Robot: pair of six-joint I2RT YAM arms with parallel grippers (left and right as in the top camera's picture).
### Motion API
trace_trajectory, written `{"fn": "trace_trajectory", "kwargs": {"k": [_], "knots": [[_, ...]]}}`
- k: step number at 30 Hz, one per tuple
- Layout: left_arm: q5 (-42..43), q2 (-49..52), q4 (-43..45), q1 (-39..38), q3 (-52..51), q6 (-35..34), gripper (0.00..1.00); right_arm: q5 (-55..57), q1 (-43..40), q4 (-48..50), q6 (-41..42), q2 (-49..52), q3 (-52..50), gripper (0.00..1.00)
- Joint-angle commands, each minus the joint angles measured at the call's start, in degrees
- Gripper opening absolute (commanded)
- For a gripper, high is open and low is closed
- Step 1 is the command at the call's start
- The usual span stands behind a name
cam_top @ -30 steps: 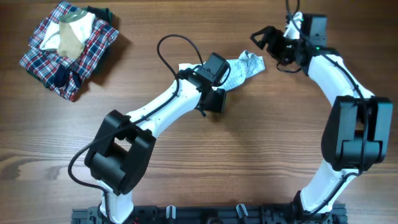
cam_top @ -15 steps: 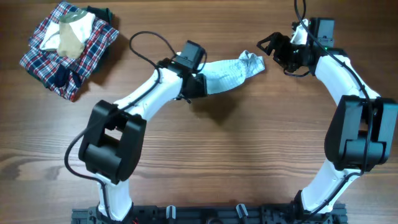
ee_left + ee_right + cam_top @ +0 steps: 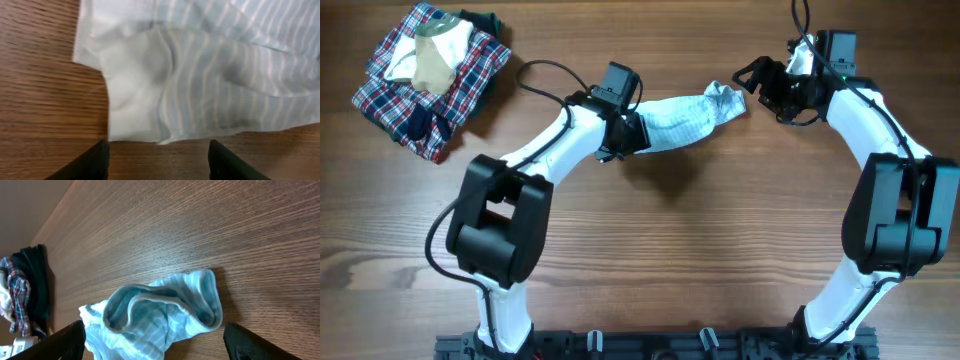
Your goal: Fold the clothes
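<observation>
Left pincer (image 3: 159, 158) part open, empty, above garment (image 3: 210, 85) flat end. Right pincer (image 3: 157, 342) open, empty, facing bunched end. Risk: shallow pinch slips, thin cloth drags, bunches on bench (image 3: 670, 250).

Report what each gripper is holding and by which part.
Nothing is held. The left gripper and right gripper are both open; the striped garment lies just ahead of their fingertips.

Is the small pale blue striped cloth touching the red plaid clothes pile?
Apart. The overhead view shows bare wooden table between the striped cloth and the plaid pile.
</observation>
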Motion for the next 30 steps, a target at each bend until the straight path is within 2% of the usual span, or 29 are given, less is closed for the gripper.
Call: {"fn": "trace_trajectory", "kwargs": {"k": [1, 13, 16, 20, 25, 28, 30], "knots": [[-0.2, 0.9, -0.6, 1.8, -0.3, -1.2, 0.63, -0.9, 0.1, -0.1, -1.4, 0.8, 0.0, 0.89], [2.0, 3.2, 0.2, 2.3, -0.3, -1.2, 0.62, -0.9, 0.1, -0.2, -1.4, 0.8, 0.0, 0.89], [2.0, 3.6, 0.4, 2.3, -0.3, -1.2, 0.59, -0.9, 0.1, -0.2, -1.4, 0.8, 0.0, 0.88], [2.9, 4.2, 0.9, 2.3, -0.3, -1.0, 0.45, -0.9, 0.1, -0.5, -1.4, 0.8, 0.0, 0.88], [3.1, 4.3, 1.1, 2.3, -0.3, -1.0, 0.33, -0.9, 0.1, -0.7, -1.4, 0.8, 0.0, 0.88], [3.1, 4.3, 1.1, 2.3, -0.3, -0.9, 0.13, -0.9, 0.1, -0.7, -1.5, 0.8, 0.0, 0.88], [3.1, 4.3, 1.1, 2.3, -0.3, -0.5, 0.05, -0.9, 0.1, -0.8, -1.5, 0.8, 0.0, 0.87]]}}
